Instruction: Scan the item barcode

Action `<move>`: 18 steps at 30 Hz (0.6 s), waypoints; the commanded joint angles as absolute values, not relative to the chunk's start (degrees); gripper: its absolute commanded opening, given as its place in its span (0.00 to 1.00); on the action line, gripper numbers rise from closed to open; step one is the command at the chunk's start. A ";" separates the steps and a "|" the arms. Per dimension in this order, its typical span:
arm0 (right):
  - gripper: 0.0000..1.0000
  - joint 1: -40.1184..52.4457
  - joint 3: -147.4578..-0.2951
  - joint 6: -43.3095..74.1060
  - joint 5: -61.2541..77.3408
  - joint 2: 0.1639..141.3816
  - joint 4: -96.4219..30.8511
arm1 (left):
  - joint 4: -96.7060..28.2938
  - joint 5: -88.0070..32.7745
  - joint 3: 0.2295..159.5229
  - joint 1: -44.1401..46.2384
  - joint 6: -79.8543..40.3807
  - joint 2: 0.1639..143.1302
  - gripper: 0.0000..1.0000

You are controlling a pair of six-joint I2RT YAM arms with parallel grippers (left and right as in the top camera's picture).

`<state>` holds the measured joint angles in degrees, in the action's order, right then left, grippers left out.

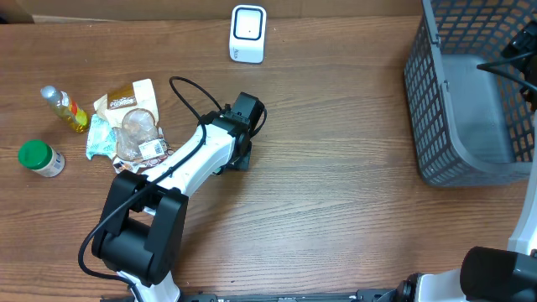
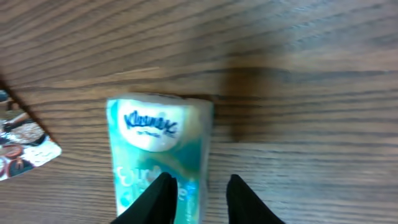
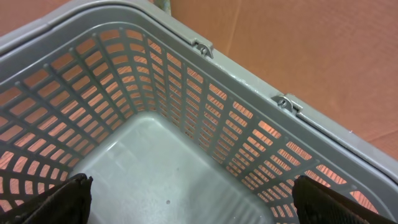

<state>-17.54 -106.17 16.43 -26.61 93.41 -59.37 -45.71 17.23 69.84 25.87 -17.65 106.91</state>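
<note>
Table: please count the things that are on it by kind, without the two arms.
White barcode scanner: 1
Grey mesh basket: 1
Small bottle: 1
Green-lidded jar: 1
Packets in the pile: 3, as far as the overlap shows
Kleenex pack, seen only from the left wrist: 1
Total: 8

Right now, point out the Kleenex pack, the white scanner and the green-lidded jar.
Kleenex pack (image 2: 158,152): left wrist view, printed top face.
white scanner (image 1: 248,33): overhead view, front face.
green-lidded jar (image 1: 36,154): overhead view, lid.
</note>
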 commanded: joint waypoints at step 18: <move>1.00 -17.54 -106.48 16.21 -27.40 93.34 -59.09 | -37.69 19.94 63.42 25.91 -20.88 107.57 0.25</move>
<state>-17.54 -106.17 16.45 -26.61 93.41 -59.37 -38.76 19.18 65.25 25.87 -19.62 106.91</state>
